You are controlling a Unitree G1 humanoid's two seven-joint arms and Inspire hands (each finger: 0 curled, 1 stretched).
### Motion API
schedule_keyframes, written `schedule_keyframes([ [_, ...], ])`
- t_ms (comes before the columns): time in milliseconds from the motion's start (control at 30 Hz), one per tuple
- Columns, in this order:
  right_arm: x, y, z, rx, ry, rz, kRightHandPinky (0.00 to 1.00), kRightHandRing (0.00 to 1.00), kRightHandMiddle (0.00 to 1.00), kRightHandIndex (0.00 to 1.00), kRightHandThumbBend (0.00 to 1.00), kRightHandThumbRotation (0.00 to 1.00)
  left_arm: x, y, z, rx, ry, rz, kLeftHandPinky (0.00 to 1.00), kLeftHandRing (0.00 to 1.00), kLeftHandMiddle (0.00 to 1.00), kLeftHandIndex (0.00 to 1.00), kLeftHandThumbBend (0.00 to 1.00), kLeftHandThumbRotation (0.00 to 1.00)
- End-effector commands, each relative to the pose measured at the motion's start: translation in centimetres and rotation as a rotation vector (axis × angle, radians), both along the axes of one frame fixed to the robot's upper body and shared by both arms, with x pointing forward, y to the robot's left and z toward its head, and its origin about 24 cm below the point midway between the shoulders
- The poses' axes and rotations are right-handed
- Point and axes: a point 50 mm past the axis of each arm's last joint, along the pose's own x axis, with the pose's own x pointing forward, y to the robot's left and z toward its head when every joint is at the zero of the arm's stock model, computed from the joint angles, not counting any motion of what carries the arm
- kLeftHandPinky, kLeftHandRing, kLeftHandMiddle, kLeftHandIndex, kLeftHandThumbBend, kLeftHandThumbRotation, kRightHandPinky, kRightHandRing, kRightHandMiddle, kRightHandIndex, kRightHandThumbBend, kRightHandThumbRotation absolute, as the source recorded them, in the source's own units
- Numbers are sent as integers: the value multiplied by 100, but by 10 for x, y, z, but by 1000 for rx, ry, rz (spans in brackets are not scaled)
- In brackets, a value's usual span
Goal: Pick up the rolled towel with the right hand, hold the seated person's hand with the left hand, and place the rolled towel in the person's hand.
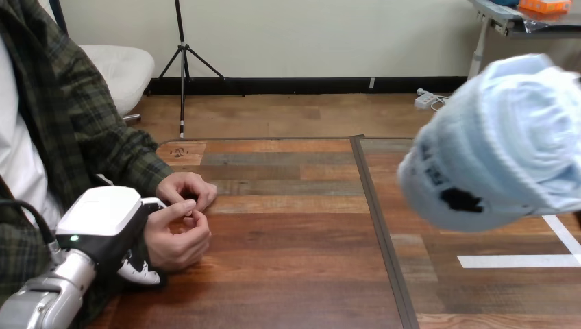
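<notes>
**Fingers [142,275] curl round a hand, other fingers hold a towel**

Head view: The left hand [103,218] sits low at the left side, over the edge of the desk [288,274]. Its fingers are curled round the person's hand [177,240], one on top and one underneath, near the sleeve. That hand is loosely closed and rests just above the desk. The person's other hand [186,188] lies right behind it, and the two touch at the fingertips.

The rolled towel [503,137] is light blue and looks very big at the right side. It is up in the air, well away from the person's hands. The right hand [460,199] is mostly hidden behind the towel. Its fingers grip the towel. White tape lines [521,261] lie on the desk under the towel.
</notes>
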Motion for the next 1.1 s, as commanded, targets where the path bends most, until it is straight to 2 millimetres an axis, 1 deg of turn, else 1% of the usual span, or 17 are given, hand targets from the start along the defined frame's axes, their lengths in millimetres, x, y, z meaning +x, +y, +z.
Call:
schedule_keyframes([
  [0, -7, -5, 23, -25, -127, -23, 9, 13, 17, 20, 67, 0, 3, -6, -13, -36, 45, -7, 61, 64, 68, 71, 100, 12],
  [267, -13, -11, 27, -38, -159, -54, 9, 13, 17, 20, 65, 1, 4, -10, -16, -68, 40, -21, 57, 60, 64, 67, 100, 9],
  [467, -15, -14, 28, -25, -173, -55, 8, 12, 17, 20, 64, 0, 3, -9, -19, -82, 37, -20, 54, 57, 61, 64, 99, 6],
  [533, -15, -15, 29, -20, -175, -52, 8, 12, 17, 20, 64, 0, 2, -9, -20, -87, 34, -21, 51, 54, 59, 62, 98, 5],
  [800, -14, -17, 29, 16, -177, -21, 7, 13, 17, 21, 65, 0, -3, -9, -21, -168, 10, -1, 47, 49, 53, 56, 94, 1],
  [1067, -14, -18, 29, 12, -181, -21, 8, 13, 18, 22, 65, 1, -7, -9, -22, -210, -19, 13, 43, 44, 48, 50, 92, 0],
])
